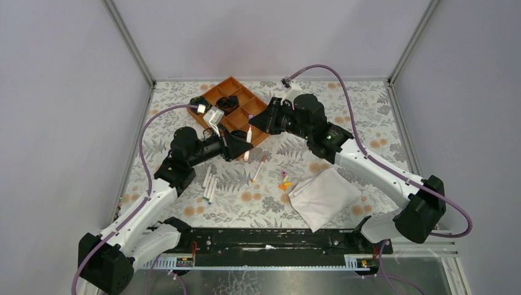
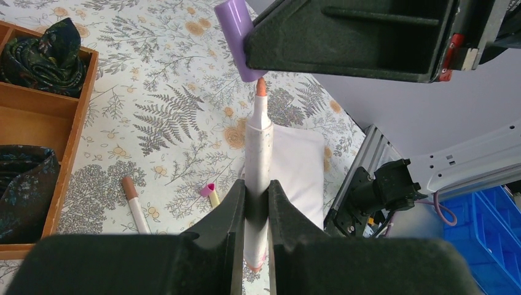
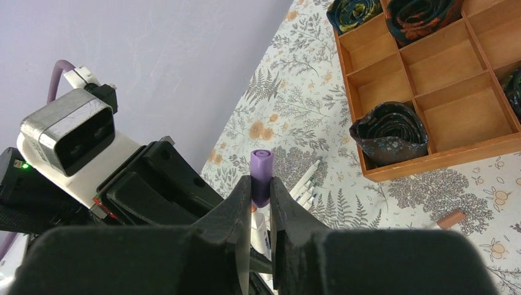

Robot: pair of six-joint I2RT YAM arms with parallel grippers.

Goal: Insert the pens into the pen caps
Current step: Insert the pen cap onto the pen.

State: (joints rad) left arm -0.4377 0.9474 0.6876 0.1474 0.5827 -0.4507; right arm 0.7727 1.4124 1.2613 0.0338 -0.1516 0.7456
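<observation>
Both parts are gripped — the left gripper (image 2: 257,192) holds the pen (image 2: 258,147), its tip right at the mouth of the purple cap (image 2: 236,31) pinched by the right gripper (image 3: 260,192).

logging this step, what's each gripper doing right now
left gripper: shut on the pen
right gripper: shut on the purple cap

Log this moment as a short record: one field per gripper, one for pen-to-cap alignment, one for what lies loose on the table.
left gripper: shut on an orange-tipped white pen
right gripper: shut on the purple cap
alignment: pen tip close to the cap's open end, not yet inside
loose on table: other pens; small caps beside the white cloth
</observation>
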